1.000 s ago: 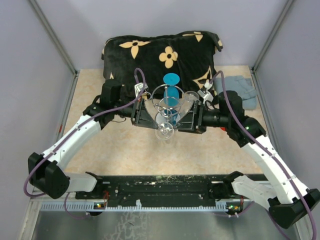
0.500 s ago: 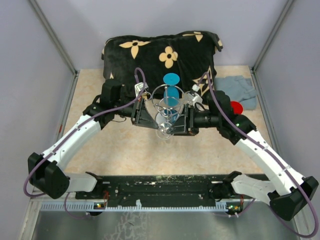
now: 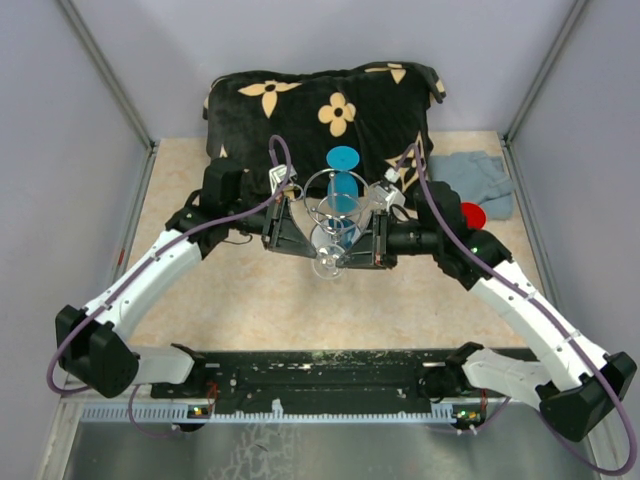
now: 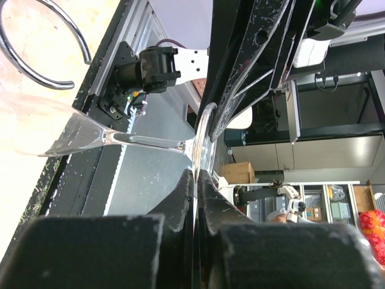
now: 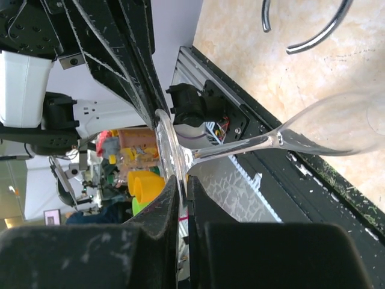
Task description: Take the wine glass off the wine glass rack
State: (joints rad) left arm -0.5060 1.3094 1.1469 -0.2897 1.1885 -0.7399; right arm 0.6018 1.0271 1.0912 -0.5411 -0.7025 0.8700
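Clutter of thin wire and clear glass blurs the middle of the overhead frame. The wine glass (image 3: 329,263) is bowl-down at the near side of the wine glass rack (image 3: 322,205), and contact with the loops cannot be made out. Both arms reach inward, wrists level. The left gripper (image 4: 195,180) and right gripper (image 5: 182,186) each pinch the glass's foot rim. A blue object (image 3: 343,190) stands inside the rack, with a black flowered cushion (image 3: 310,110) behind and a red disc (image 3: 473,214) half-hidden at right.
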